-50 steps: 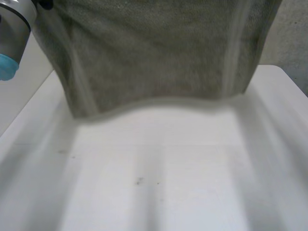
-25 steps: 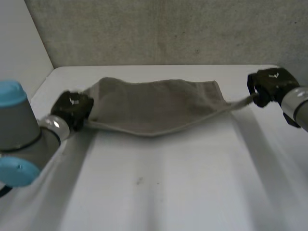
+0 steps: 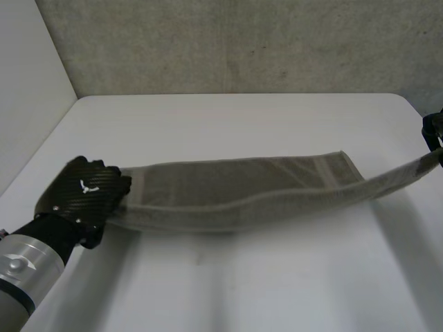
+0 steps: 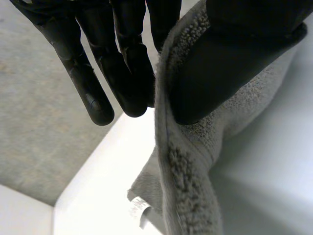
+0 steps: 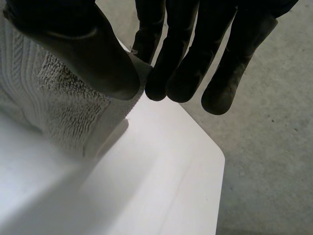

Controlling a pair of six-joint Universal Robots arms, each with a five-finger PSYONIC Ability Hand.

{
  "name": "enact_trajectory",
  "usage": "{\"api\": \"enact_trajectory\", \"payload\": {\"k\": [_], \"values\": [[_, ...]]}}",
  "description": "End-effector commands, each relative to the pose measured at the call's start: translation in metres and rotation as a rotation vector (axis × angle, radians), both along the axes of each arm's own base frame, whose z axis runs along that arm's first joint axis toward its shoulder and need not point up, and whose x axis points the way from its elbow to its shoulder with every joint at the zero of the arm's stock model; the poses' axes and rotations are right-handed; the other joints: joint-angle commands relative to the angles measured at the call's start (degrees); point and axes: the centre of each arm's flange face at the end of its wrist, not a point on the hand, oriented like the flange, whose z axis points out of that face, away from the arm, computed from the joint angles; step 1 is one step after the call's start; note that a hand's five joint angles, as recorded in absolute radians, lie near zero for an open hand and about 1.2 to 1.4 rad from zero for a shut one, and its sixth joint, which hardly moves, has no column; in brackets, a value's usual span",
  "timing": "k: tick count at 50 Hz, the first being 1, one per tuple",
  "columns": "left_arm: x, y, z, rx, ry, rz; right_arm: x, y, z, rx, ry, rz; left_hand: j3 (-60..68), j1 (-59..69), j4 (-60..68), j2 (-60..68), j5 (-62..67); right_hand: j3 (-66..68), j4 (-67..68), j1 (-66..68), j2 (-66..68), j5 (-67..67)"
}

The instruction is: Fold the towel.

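Observation:
A grey-green towel (image 3: 242,190) stretches across the white table (image 3: 228,124), doubled lengthwise, its far layer resting on the surface and the near edge raised. My left hand (image 3: 90,194) pinches the towel's left end. In the left wrist view the thumb (image 4: 230,58) presses the towel (image 4: 190,161) against the fingers (image 4: 127,63). My right hand (image 3: 435,131) holds the towel's right end, hanging in a broad band, at the table's right side. In the right wrist view the thumb (image 5: 83,49) clamps the towel (image 5: 58,98) against the fingers (image 5: 176,54).
A grey concrete floor (image 3: 242,41) lies beyond the table's far edge. A white wall (image 3: 28,104) stands at the left. A small white label (image 4: 139,210) hangs from the towel's lower edge in the left wrist view.
The towel, hanging high before the camera a second ago, has come down onto the table. Both hands moved toward me and spread further apart, pulling it long and low.

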Motion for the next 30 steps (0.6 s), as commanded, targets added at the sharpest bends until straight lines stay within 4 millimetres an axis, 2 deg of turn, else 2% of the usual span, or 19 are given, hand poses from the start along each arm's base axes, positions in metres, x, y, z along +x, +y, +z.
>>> {"api": "enact_trajectory", "payload": {"k": [1,2,3,4,6,7,9,10,11,12,14,15,17,20,25,30], "values": [[-0.018,-0.052,-0.035,0.127,-0.055,-0.02,0.003,-0.035,-0.028,0.09,-0.029,0.048,10.2,11.4,10.2,10.2,11.0,2.2,1.7,2.8,3.5,3.0],[-0.018,-0.052,-0.035,0.127,-0.055,-0.02,0.003,-0.035,-0.028,0.09,-0.029,0.048,10.2,11.4,10.2,10.2,11.0,2.2,1.7,2.8,3.5,3.0],[-0.023,-0.066,-0.044,0.149,-0.069,-0.022,0.008,-0.046,-0.034,0.109,-0.033,0.053,10.2,11.4,10.2,10.2,11.0,2.2,1.7,2.8,3.5,3.0],[-0.023,-0.066,-0.044,0.149,-0.069,-0.022,0.008,-0.046,-0.034,0.109,-0.034,0.053,10.2,11.4,10.2,10.2,11.0,2.2,1.7,2.8,3.5,3.0],[-0.033,-0.096,-0.054,0.148,-0.084,-0.025,0.031,-0.062,-0.046,0.132,-0.023,0.069,10.2,11.4,10.2,10.2,11.0,2.2,1.7,2.8,3.5,3.0],[-0.033,-0.096,-0.054,0.148,-0.084,-0.025,0.031,-0.062,-0.046,0.132,-0.022,0.069,10.2,11.4,10.2,10.2,11.0,2.2,1.7,2.8,3.5,3.0],[-0.043,-0.125,-0.06,0.122,-0.091,-0.033,0.05,-0.082,-0.06,0.139,0.013,0.054,10.2,11.4,10.2,10.2,11.0,2.2,1.7,2.8,3.5,3.0],[-0.043,-0.125,-0.06,0.122,-0.091,-0.034,0.05,-0.082,-0.06,0.139,0.013,0.053,10.2,11.4,10.2,10.2,11.0,2.2,1.7,2.8,3.5,3.0],[-0.048,-0.138,-0.062,0.109,-0.09,-0.036,0.055,-0.092,-0.067,0.139,0.024,0.036,10.2,11.4,10.2,10.2,11.0,2.2,1.7,2.8,3.5,3.0],[-0.049,-0.138,-0.062,0.109,-0.09,-0.036,0.055,-0.092,-0.067,0.139,0.024,0.036,10.2,11.4,10.2,10.2,11.0,2.2,1.7,2.8,3.5,3.0],[-0.059,-0.159,-0.067,0.083,-0.083,-0.044,0.058,-0.114,-0.078,0.13,0.029,0.004,10.2,11.4,10.2,10.2,11.0,2.2,1.7,2.8,3.5,3.0],[-0.06,-0.159,-0.067,0.083,-0.083,-0.045,0.058,-0.114,-0.078,0.13,0.029,0.004,10.2,11.4,10.2,10.2,11.0,2.2,1.7,2.8,3.5,3.0],[-0.067,-0.177,-0.073,0.067,-0.078,-0.047,0.07,-0.131,-0.088,0.104,0.006,0.006,10.2,11.4,10.2,10.2,11.0,2.2,1.7,2.8,3.5,3.0],[-0.07,-0.185,-0.075,0.063,-0.076,-0.045,0.075,-0.139,-0.09,0.087,-0.007,0.004,10.2,11.4,10.2,10.2,11.0,2.2,1.7,2.8,3.5,3.0],[-0.078,-0.204,-0.087,0.074,-0.081,-0.049,0.082,-0.165,-0.102,0.042,-0.019,-0.045,10.2,11.4,10.2,10.2,11.0,2.2,1.7,2.8,3.5,3.0],[-0.08,-0.211,-0.099,0.098,-0.089,-0.05,0.091,-0.177,-0.11,0.01,-0.015,-0.052,10.2,11.4,10.2,10.2,11.0,2.2,1.7,2.8,3.5,3.0]]}}
